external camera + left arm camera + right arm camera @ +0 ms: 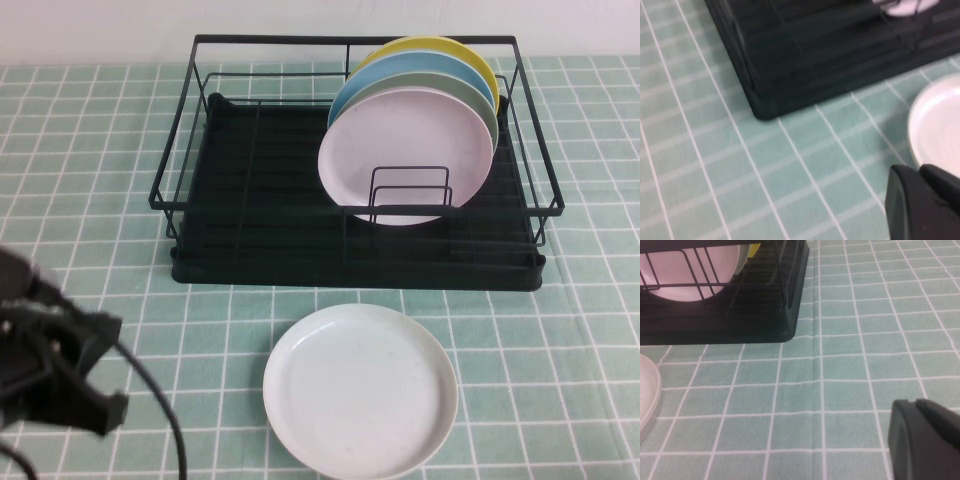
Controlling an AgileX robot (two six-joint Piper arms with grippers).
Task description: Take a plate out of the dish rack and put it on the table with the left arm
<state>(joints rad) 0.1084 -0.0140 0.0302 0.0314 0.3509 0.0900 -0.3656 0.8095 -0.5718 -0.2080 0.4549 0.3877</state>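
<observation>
The white plate (360, 390) lies flat on the table (560, 330), just in front of the dish rack (250, 200). My left arm (60, 370) is at the near left, well clear of the plate. In the left wrist view my left gripper (917, 172) is shut and empty, above the cloth, with the plate's rim (940, 125) beside it and the rack's corner (815, 60) beyond. My right gripper (912, 405) is shut and empty over bare cloth to the right of the rack (740, 315). It is out of the high view.
The rack's right half holds upright plates: a pale pink one (400, 150) in front, then a grey-green one (489, 118), a blue one (430, 70) and a yellow one (450, 48). The rack's left half is empty.
</observation>
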